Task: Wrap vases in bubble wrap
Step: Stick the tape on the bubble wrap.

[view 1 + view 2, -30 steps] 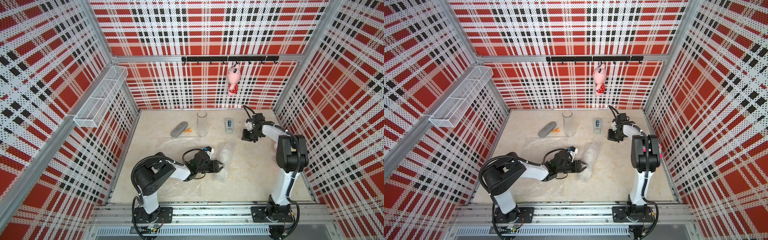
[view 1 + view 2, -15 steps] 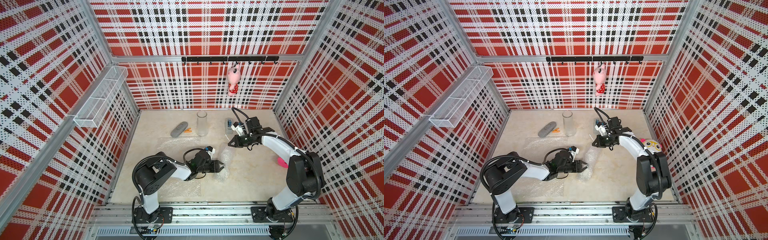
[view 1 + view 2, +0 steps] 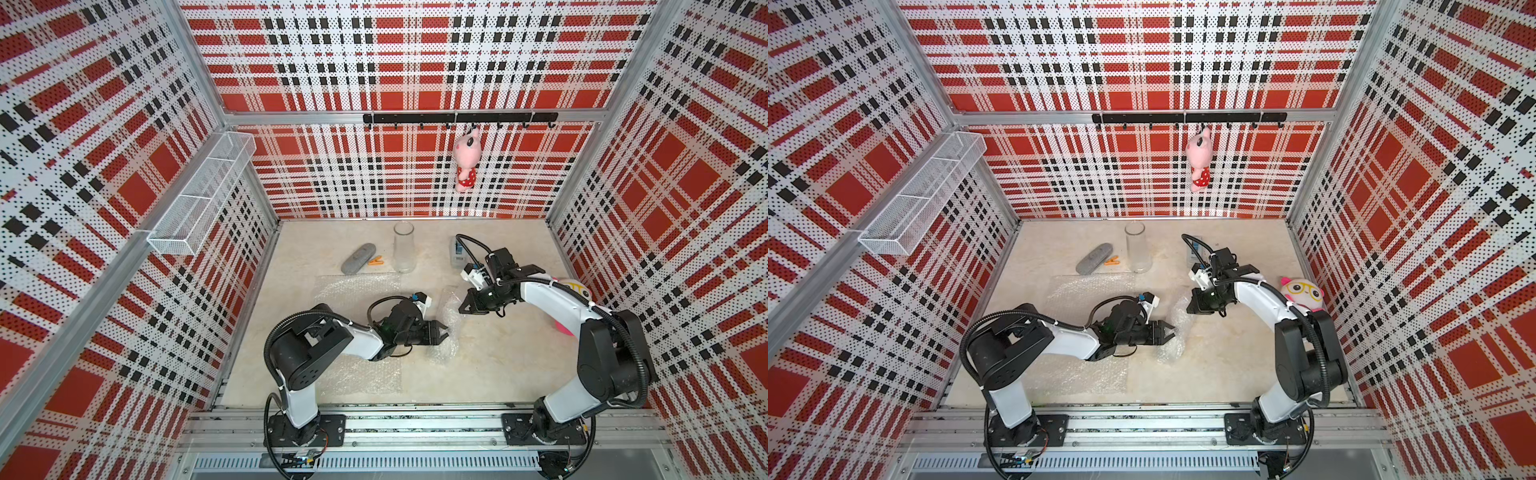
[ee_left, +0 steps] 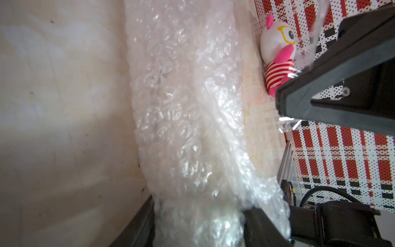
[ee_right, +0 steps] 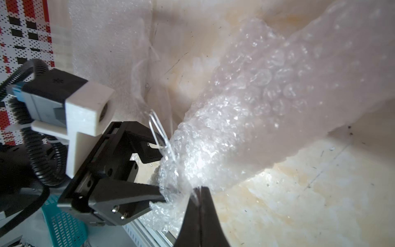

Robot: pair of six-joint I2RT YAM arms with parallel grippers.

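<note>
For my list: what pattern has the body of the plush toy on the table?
Red and white stripes; the plush toy shows best in the left wrist view.

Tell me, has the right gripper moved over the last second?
Yes. The right gripper has swung away from the tape dispenser, over to the bubble-wrapped bundle.

Red, white and black checked walls point(image 3: 415, 41), cream worktop point(image 3: 519, 353), pink soft toy point(image 3: 466, 162) in a red spotty dress, grey oval case point(image 3: 358, 258), tall clear glass vase point(image 3: 404, 249)
</note>
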